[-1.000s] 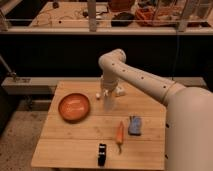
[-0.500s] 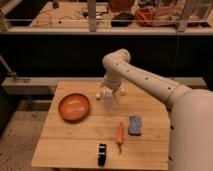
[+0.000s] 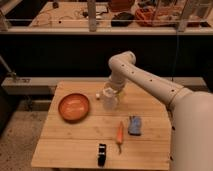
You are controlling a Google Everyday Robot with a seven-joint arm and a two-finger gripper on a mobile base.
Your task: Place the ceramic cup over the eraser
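Observation:
The small pale cylinder above the wooden table [image 3: 75, 145], right of the orange bowl [image 3: 74, 107], is my gripper's own see-through fingers. My gripper [image 3: 112, 93] comes down from the white arm and hangs above the table. A small white oblong piece [image 3: 98, 96], which may be the eraser, lies on the table just left of the fingers, between them and the bowl. I cannot tell whether the cup rests on the table or is lifted slightly.
A blue-grey block [image 3: 134, 125] lies right of centre. An orange carrot-shaped object [image 3: 120, 134] lies beside it. A black object [image 3: 102, 153] sits near the front edge. A dark counter runs behind the table.
The arm's elbow has swung to the right, and the gripper has shifted slightly right. The other objects have not moved.

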